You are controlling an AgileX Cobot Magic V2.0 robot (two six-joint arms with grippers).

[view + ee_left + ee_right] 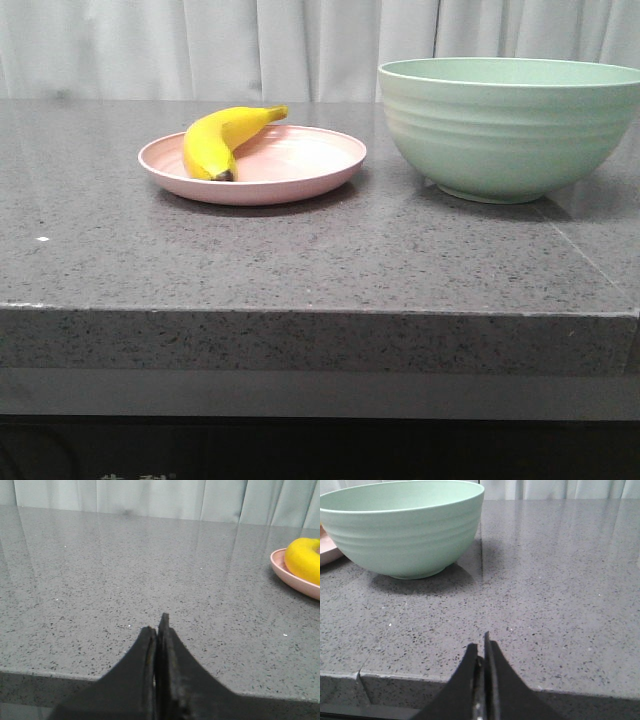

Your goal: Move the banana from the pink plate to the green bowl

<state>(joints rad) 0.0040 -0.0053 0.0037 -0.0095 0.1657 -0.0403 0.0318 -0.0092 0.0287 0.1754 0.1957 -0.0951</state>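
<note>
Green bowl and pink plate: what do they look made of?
Green bowl: likely matte plastic or fibre composite; soft dull sheen, moulded ridges on the wall. Pink plate: seemingly the same matte material; even colour, no glaze glare. Ceramic cannot be ruled out.

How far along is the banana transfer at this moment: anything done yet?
Nothing is done: the banana lies on the pink plate, and the green bowl stands beside it. Nothing is in hand: the left hand and right hand are shut, holding nothing, near the table's front edge. The grasp, lift and placing remain.
</note>
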